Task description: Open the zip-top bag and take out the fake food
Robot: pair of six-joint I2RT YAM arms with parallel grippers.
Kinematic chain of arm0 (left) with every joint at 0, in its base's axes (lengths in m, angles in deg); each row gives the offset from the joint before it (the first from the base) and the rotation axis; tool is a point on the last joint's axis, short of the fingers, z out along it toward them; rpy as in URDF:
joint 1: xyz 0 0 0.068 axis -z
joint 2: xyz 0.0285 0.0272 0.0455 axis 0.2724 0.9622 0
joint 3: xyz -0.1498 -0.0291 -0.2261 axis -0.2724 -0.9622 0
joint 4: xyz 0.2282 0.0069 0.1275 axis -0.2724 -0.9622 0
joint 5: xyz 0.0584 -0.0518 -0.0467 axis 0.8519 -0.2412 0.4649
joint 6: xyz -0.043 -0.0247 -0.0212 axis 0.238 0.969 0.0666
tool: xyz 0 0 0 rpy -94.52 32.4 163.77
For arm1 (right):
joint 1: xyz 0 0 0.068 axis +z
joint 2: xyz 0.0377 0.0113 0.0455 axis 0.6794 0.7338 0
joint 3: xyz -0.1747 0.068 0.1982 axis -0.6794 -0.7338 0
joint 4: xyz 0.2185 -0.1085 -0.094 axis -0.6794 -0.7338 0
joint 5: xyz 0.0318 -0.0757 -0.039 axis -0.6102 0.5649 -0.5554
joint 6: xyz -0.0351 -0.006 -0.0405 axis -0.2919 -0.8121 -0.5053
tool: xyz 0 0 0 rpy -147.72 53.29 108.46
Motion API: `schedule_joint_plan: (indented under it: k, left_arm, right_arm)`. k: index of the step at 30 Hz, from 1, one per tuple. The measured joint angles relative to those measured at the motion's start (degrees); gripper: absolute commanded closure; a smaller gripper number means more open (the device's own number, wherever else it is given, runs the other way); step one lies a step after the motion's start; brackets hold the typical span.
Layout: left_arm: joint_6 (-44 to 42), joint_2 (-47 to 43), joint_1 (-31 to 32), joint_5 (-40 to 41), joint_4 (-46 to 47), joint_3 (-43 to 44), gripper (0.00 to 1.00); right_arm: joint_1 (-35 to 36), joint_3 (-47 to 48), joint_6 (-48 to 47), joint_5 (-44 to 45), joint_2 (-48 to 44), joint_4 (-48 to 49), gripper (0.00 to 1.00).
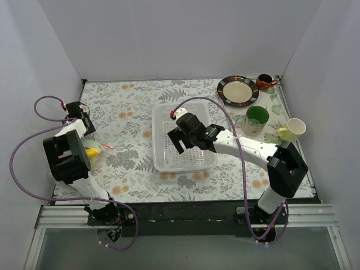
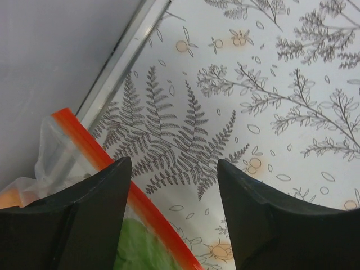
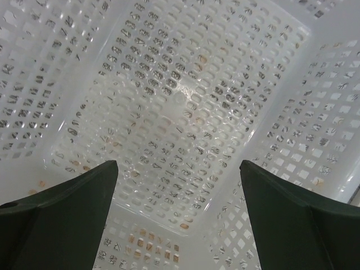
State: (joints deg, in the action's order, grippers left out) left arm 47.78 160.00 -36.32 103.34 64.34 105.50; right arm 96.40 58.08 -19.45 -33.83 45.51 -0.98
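Zip-top bag (image 1: 95, 149), fake food (image 2: 138, 247) inside, lies on the bench (image 1: 129, 95) well left of the white tray (image 1: 160, 121). The film looks thin, soft and slippery; the stiffer orange-red zip strip (image 2: 90, 146) is probably the best hold. Left hand (image 2: 171, 169) is spread beside the strip; right hand (image 3: 179, 169) is spread above the tray. No legible writing.

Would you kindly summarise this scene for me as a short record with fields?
Left tool: open, zip-top bag partly behind one finger
Right tool: open, over white tray
Fake food: green piece visible inside bag
Tray contents: none visible
Bag position: by the wall
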Motion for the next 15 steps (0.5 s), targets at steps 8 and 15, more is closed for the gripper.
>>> schedule_joint_plan:
  k: [8, 15]
  left_arm:
    - [-1.3, -1.0, 1.8, -3.6, 0.7, -3.3, 0.85]
    - [1.3, -4.4, 7.7, -9.2, -6.9, 1.4, 1.00]
  right_arm:
    - [0.1, -9.7, 3.1, -2.5, -4.7, 2.2, 0.02]
    - [1.1, -21.1, 7.8, -3.7, -11.4, 5.3, 0.02]
